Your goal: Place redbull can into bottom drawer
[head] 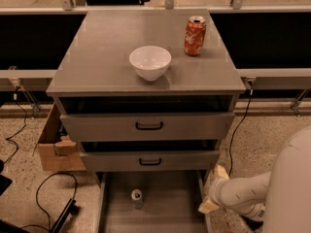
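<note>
The redbull can (137,197) stands upright on the floor of the bottom drawer (170,208), which is pulled out under the grey cabinet. I see its silver top from above, left of the drawer's middle. My gripper (213,191) is at the drawer's right wall, well to the right of the can and apart from it. Its two pale fingers are spread, one up and one down, with nothing between them.
A white bowl (150,62) and an orange-red soda can (195,35) stand on the cabinet top (97,62). Two drawers with black handles (149,126) are slightly open above. A cardboard box (54,147) and cables lie on the floor at left.
</note>
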Tool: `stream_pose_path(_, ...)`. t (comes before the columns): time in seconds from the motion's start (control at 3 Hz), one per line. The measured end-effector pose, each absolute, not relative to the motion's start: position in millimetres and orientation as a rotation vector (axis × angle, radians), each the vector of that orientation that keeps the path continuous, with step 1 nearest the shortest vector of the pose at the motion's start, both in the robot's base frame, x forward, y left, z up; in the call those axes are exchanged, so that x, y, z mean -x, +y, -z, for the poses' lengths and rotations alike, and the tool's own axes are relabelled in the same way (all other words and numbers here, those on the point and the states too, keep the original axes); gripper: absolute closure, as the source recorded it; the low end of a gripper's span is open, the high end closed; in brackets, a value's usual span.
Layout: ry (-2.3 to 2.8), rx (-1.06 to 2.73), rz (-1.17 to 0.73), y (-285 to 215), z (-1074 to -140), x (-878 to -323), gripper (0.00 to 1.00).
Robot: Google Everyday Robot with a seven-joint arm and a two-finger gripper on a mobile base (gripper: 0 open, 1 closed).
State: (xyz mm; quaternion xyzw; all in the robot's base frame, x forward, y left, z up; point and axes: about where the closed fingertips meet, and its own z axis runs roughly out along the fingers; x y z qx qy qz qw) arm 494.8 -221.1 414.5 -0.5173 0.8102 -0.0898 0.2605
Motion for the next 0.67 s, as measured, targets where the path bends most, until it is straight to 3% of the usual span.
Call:
stream_pose_path(0.33, 2.241, 1.380, 0.484, -271, -473, -483, 0.00)
stream_pose_path(0.67, 2.267, 1.359, 0.611, -286, -518, -459, 0.00)
